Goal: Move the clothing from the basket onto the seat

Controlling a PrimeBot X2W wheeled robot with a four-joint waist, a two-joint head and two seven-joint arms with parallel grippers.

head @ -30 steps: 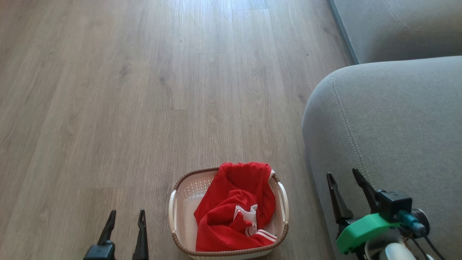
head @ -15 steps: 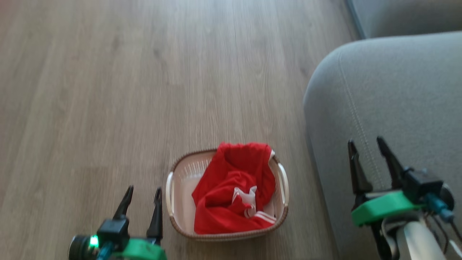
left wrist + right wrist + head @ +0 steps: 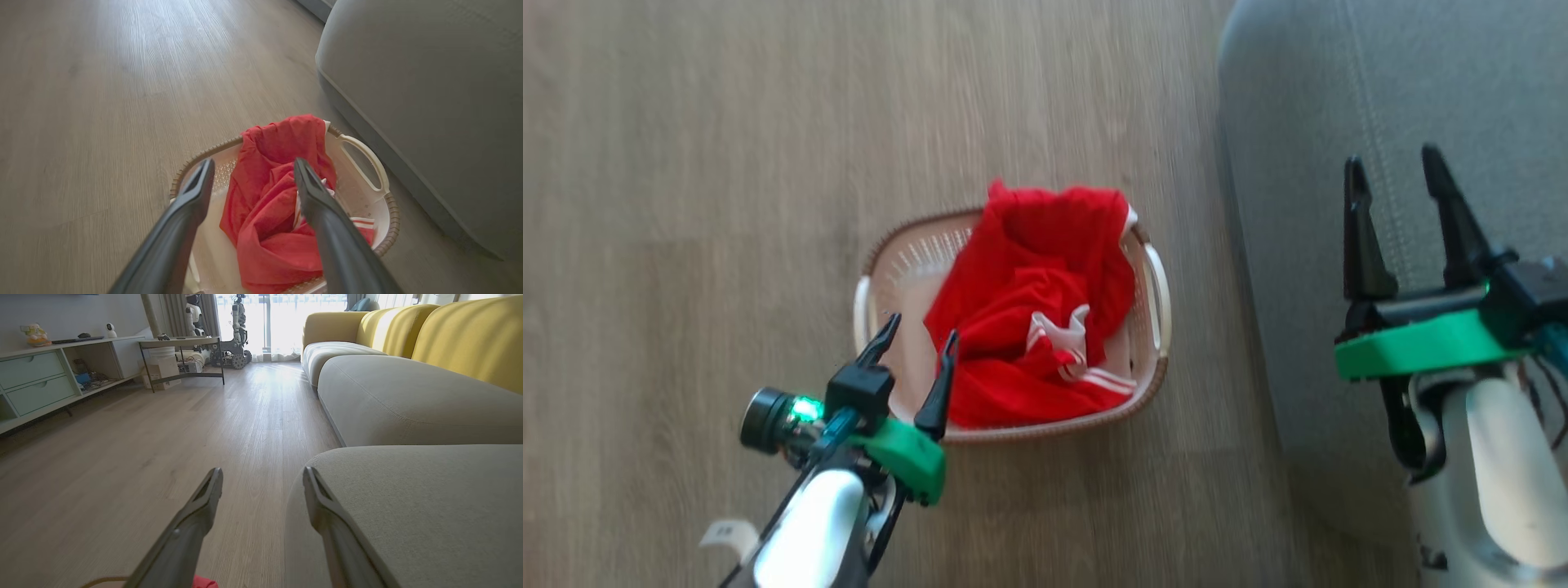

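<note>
Clothing (image 3: 1029,310) lies bunched in the basket (image 3: 1158,294), heaped toward its right half, with one red fold draped over the far rim. The basket stands on the wooden floor (image 3: 686,163) just beside the seat (image 3: 1298,122), with a narrow strip of floor between them.

The left hand (image 3: 923,327) hovers over the basket's near left corner, its fingers spread and empty, aimed at the red heap. That placing probably lets it come down into the fabric from the side where the pale basket bottom shows, without meeting the rim. The right hand (image 3: 1392,158) hangs above the seat's edge, fingers apart with nothing between them. It seems either parked out of the way or waiting where the load is meant to land.

Room is generous on the left, where the floor runs wide. On the right, the seat's rounded edge rises beside the basket's handle, so a lifted garment would have to clear both. The right arm also stands in that path. The fold over the rim may tug the light basket along.
</note>
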